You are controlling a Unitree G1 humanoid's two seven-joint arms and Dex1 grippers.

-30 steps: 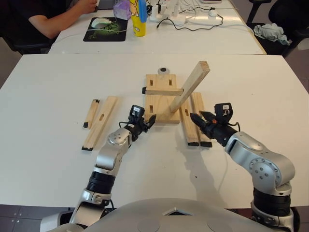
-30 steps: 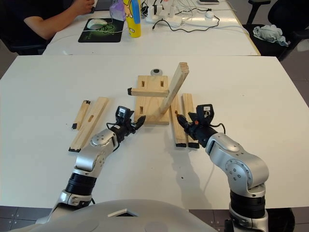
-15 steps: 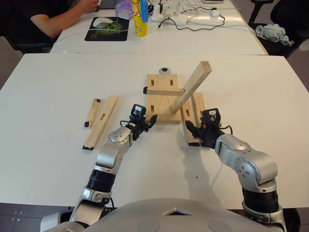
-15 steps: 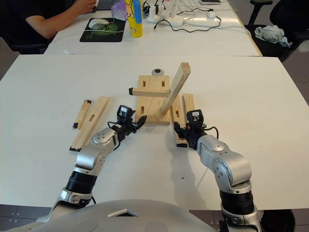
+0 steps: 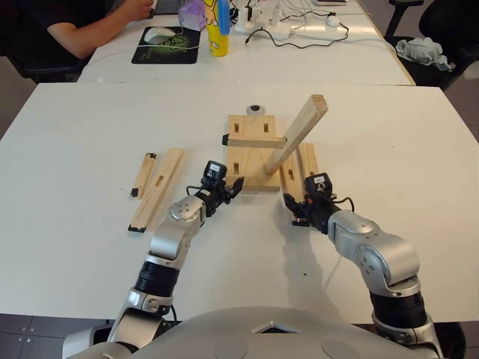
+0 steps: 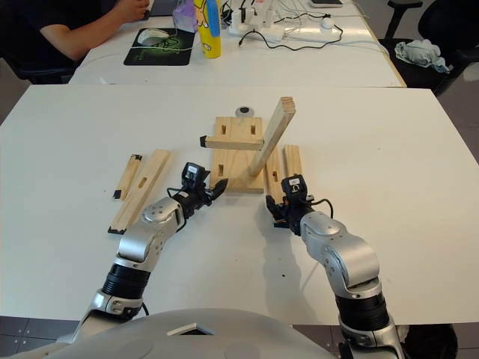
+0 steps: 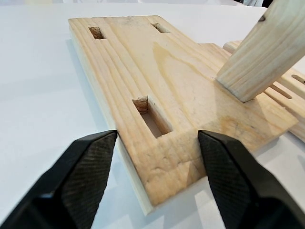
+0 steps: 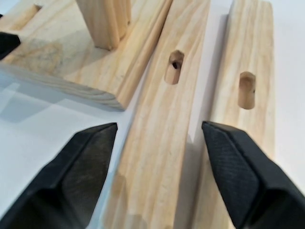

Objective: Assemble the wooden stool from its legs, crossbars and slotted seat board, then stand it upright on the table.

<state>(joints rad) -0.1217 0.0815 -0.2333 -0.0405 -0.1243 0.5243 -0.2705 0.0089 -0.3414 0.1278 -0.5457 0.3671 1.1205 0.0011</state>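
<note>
The slotted seat board [image 5: 245, 158] lies flat mid-table, with one leg [image 5: 298, 140] standing tilted in its near right slot and a crossbar [image 5: 255, 141] sticking out from that leg above the board. Two more legs [image 5: 289, 179] [image 5: 308, 161] lie just right of the board. A slotted leg [image 5: 156, 187] and a short crossbar [image 5: 141, 174] lie to the left. My left gripper [image 5: 233, 184] is open, its fingers either side of the board's near corner [image 7: 176, 171]. My right gripper [image 5: 294, 210] is open around the near end of the inner lying leg [image 8: 162, 119], beside the outer one [image 8: 243, 119].
A small black round object [image 5: 255, 109] sits at the board's far edge. A second table behind holds a yellow bottle [image 5: 217, 30], a mouse pad [image 5: 161, 45] and cables. Bare white tabletop [image 5: 404, 149] spreads to the right and near side.
My right gripper has moved down and turned a little, at the near end of the lying legs. The left gripper and the wooden parts have stayed put.
</note>
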